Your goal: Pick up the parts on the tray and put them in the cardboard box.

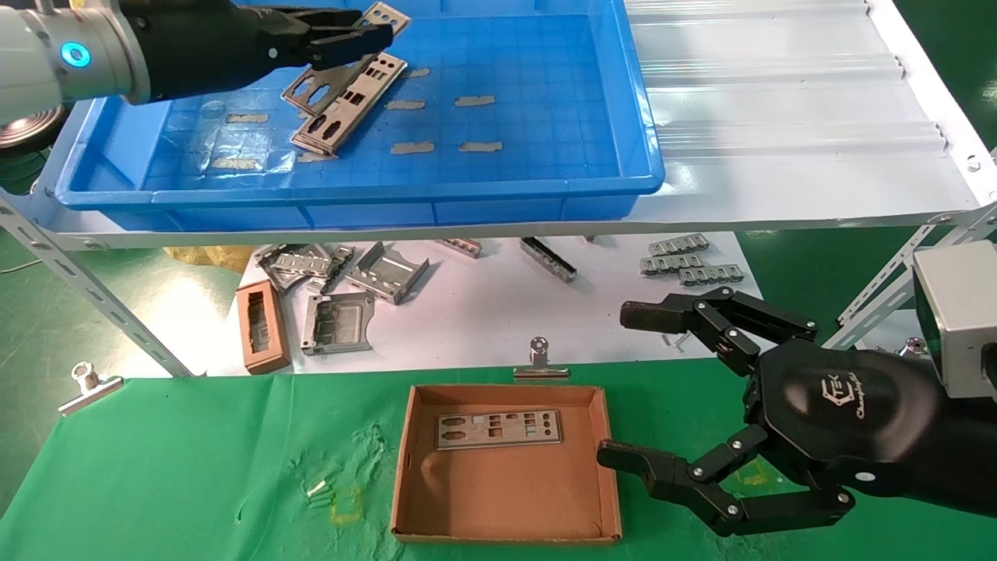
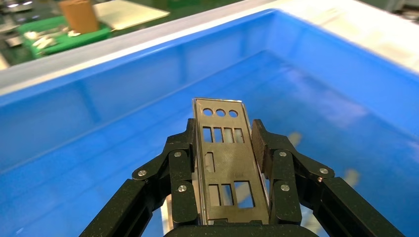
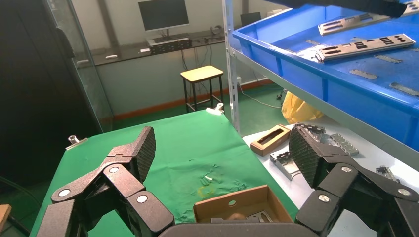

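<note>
The left gripper [image 1: 366, 35] hangs over the tray [image 1: 545, 187], jaws clamped edgewise on 1 part [image 2: 225, 163] so it lifts clear; 1 part lies below. The right gripper [image 1: 623, 386] waits, jaws wide, beside the cardboard box [image 1: 405, 467], which holds 1 plate [image 1: 498, 428]. The held part's lower end is cut off.

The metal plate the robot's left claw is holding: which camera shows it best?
The left wrist view: the held plate fills the middle, clamped in the left gripper, its round and rectangular cutouts clear. The head view shows only its ends above the blue tray. In the right wrist view it is cut off at the corner.
</note>
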Robot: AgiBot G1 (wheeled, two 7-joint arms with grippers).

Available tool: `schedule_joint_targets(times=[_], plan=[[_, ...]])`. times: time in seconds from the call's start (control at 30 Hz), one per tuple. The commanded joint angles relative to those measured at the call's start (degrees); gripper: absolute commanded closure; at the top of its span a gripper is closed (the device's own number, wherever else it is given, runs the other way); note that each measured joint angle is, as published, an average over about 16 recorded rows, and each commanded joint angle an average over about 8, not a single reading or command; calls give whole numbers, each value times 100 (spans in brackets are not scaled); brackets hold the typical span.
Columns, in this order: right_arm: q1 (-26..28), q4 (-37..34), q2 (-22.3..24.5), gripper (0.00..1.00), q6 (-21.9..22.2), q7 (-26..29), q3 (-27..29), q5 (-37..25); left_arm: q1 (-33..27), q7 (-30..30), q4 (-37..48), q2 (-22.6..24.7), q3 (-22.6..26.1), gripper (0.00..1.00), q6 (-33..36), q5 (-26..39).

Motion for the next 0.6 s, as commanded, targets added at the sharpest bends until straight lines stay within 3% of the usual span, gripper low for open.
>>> schedule_joint_targets(times=[0.03,0.6], plan=[[0,0,0,0,0,0,0,0,-24,15,-29,-45,-17,100,212,-27],[0,0,0,0,0,0,0,0,63,312,-327,-566,-7,100,2721,-118]])
